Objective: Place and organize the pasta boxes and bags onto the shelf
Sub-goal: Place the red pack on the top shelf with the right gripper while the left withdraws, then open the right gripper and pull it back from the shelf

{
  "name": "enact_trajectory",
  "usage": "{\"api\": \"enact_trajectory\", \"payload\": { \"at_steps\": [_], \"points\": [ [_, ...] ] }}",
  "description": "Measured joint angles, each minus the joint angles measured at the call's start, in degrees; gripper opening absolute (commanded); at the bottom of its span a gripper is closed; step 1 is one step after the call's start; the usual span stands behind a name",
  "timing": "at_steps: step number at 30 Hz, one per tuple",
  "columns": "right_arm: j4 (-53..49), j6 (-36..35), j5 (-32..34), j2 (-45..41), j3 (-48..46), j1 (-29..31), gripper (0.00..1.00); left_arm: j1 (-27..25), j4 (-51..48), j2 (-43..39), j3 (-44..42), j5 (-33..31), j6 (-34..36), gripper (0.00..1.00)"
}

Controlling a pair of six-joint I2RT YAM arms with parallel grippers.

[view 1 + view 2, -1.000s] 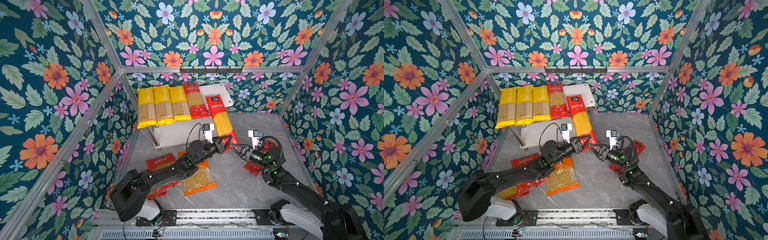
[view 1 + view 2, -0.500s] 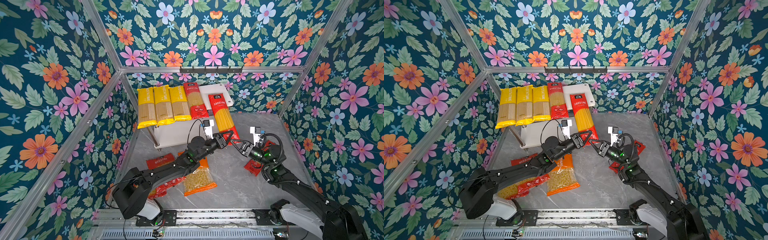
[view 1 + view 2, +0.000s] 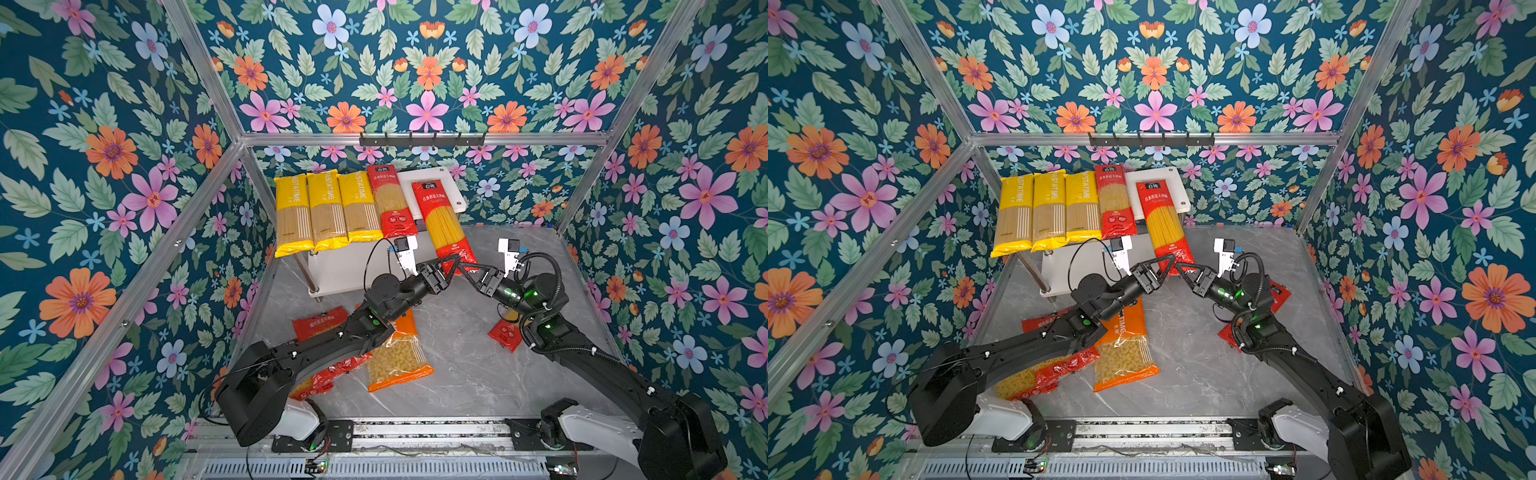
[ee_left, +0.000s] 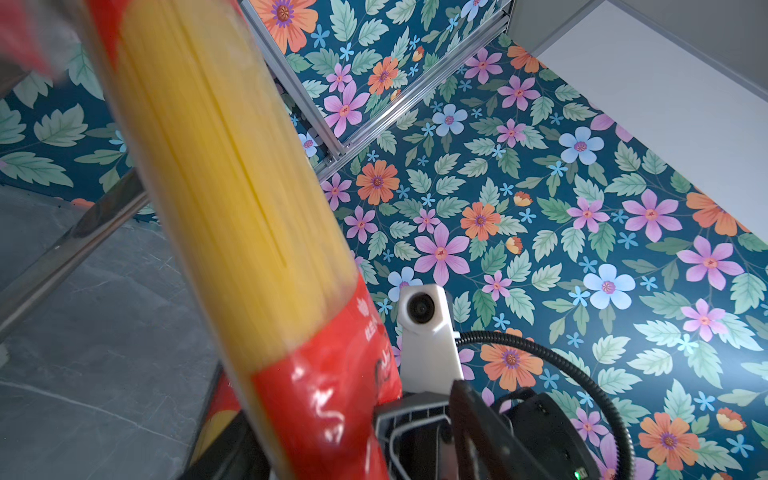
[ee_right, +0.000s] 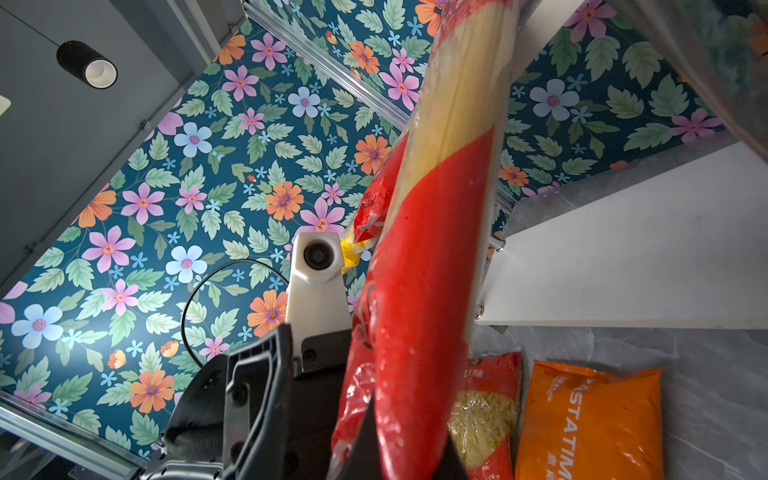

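I have two tools at the low end of the long red spaghetti pack (image 3: 442, 224). My right tool (image 3: 467, 268) is pinched closed on the pack's red bottom end. My left tool (image 3: 455, 264) stands parted around that same end. In the left wrist view there is a clear gap between the film and one of its fingers (image 4: 478, 428), so I judge it grips nothing.

The pack's top end lies on the upper board of the shelf (image 3: 451, 187). It sits just beside the other red pack (image 3: 390, 199) and the three yellow packs (image 3: 328, 212), and it runs askew to them. Its lower part hangs out past the front edge of the board and slopes down toward my tools.

The first risk I see is that the whole overhang rests on one narrow pinch of glossy film. If that pinch slides, the pack could tip off the board and drop to the table (image 3: 457, 386).

Pushing from the very end could bow the pack over the board's edge and snap strands. It could also make the pack pivot instead of sliding straight. If it swings the wrong way, it may shove the neighbouring red pack and spoil the row.

My two tools are almost touching, so pulling the left one out carelessly could knock the right one or snag the film.

The orange bag (image 3: 399, 357) and the short red bags (image 3: 320, 324) lie on the table, not yet shelved.
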Motion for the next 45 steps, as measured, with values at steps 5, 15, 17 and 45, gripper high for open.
{"api": "enact_trajectory", "payload": {
  "at_steps": [5, 15, 17, 45],
  "points": [
    [-3.17, 0.74, 0.59, 3.48, 6.62, -0.09, 0.00, -2.23, 0.61, -3.67, -5.25, 1.25, 2.08, 0.67],
    [-10.91, 3.69, 0.39, 16.00, 24.85, -0.22, 0.00, -6.05, -8.87, -12.90, -15.45, -7.21, 9.27, 0.68],
    [-10.99, 4.55, -0.24, 17.64, 26.43, -0.22, 0.00, -6.14, -10.32, -13.49, -16.74, -8.59, 9.49, 0.68],
    [-10.21, 8.50, -4.96, 15.43, 22.75, 0.59, 0.46, -7.45, -10.80, -9.68, -17.97, -10.64, 9.38, 0.68]
  ]
}}
